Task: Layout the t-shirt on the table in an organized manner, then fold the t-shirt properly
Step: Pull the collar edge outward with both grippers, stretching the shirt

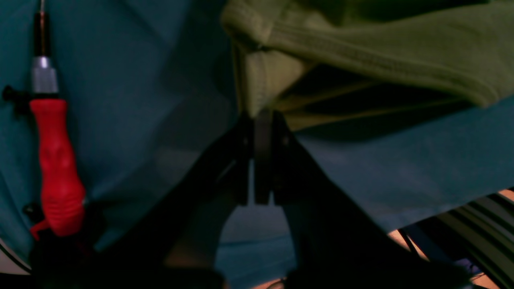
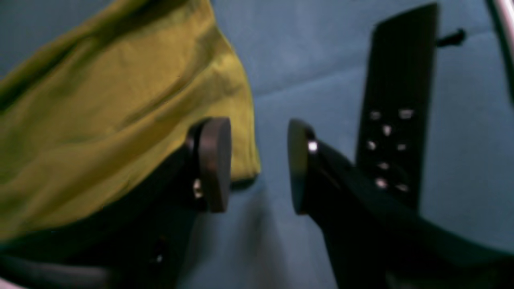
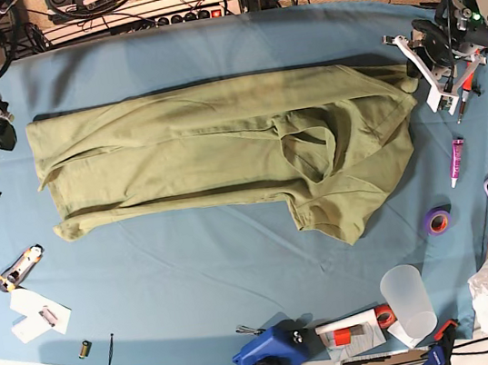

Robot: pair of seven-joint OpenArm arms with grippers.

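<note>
Lengthwise across the middle of the counter (image 3: 239,275) lies the t-shirt (image 3: 221,149), partly folded and rumpled. At one end the left pincer (image 1: 257,116) is pressed together on a hem of the cloth, a red-handled screwdriver (image 1: 56,164) beside it. At the other end the right pincer (image 2: 259,164) stands spread, empty, just beside the shirt's corner.
</note>
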